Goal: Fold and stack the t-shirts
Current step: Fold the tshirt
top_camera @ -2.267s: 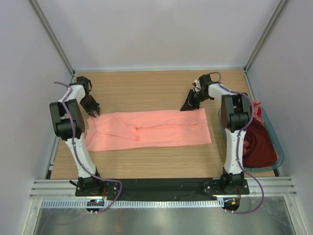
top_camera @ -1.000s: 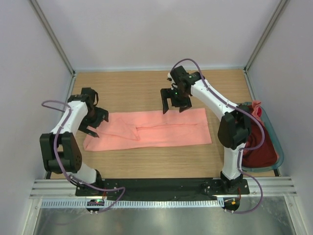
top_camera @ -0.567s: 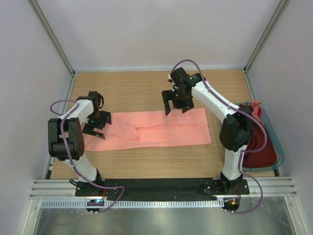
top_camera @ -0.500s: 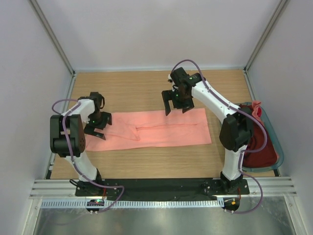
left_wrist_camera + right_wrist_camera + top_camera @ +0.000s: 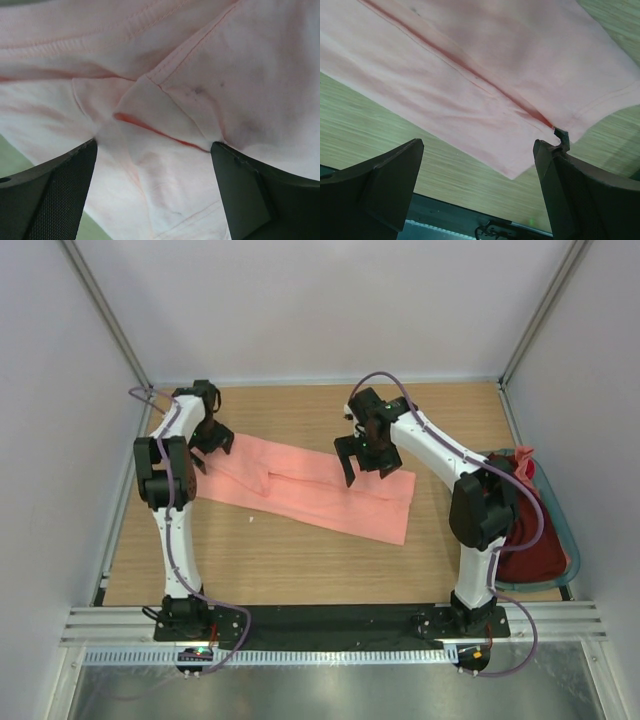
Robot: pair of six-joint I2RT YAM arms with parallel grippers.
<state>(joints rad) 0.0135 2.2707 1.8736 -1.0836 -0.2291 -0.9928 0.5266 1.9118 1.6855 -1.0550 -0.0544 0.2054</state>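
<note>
We had swung the salmon-pink t-shirt (image 5: 318, 492) round, so it lay slanted on the worktop (image 5: 290, 565), folded long and thin. The left jaws stood open on its far-left end, the right jaws open above its right-hand part. It looked ready to fold across.

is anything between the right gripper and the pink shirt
Nothing visible. The right gripper hangs open directly over the pink shirt, and its wrist view shows only cloth and the wooden table between the fingers.
</note>
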